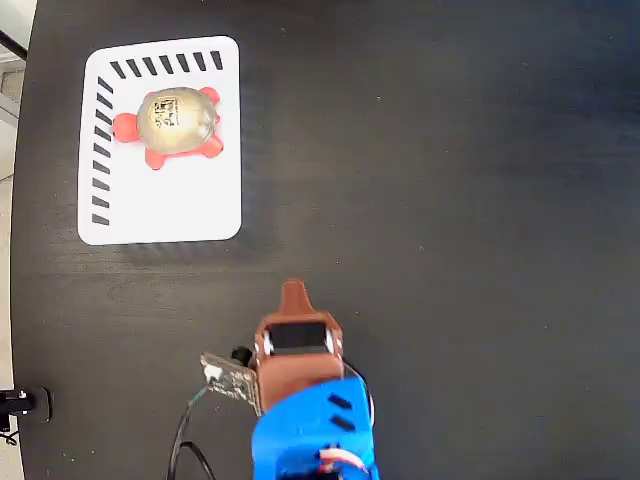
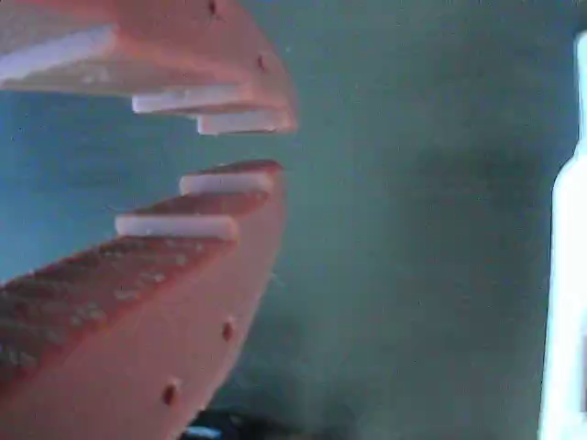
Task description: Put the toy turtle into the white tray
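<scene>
In the fixed view the toy turtle (image 1: 178,122) lies inside the white tray (image 1: 170,205), in its upper half, with the gold shell up and the red-orange head pointing left. The tray sits at the table's upper left. My orange gripper (image 1: 293,292) is at the bottom middle, well apart from the tray, pointing up the picture. In the wrist view the gripper (image 2: 273,145) has its jaws drawn together to a narrow slit at the tips, with nothing between them. The turtle does not show in that view.
The black table (image 1: 450,200) fills the fixed view. The blue arm body (image 1: 315,430) and a small circuit board with a cable (image 1: 225,378) are at the bottom edge. A white strip (image 2: 569,275) runs down the wrist view's right edge.
</scene>
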{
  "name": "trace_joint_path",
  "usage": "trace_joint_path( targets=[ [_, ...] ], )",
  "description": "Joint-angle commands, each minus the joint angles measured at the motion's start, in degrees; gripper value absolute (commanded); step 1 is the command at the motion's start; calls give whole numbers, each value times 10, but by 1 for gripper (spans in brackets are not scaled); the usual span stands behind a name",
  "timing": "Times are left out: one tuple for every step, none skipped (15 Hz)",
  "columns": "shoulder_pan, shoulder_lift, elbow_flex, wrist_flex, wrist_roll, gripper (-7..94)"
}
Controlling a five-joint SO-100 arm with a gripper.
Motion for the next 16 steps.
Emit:
trace_joint_path(
  targets=[
    [-11,87,18,64,6,0],
    [-12,122,33,85,6,0],
    [-12,146,41,106,9,0],
    [-13,171,50,131,16,0],
    [-15,185,61,147,24,0],
    [-12,185,71,146,27,0],
    [-10,185,77,142,19,0],
    [-8,185,77,142,18,0],
    [-6,185,96,133,1,0],
    [-9,185,96,134,-2,1],
    [-9,185,96,134,-1,1],
    [-9,185,96,134,-3,1],
    [-9,185,96,134,-3,1],
    [-9,185,96,134,-3,1],
    [-9,185,96,134,-3,1],
    [-9,185,96,134,-3,1]
  ],
)
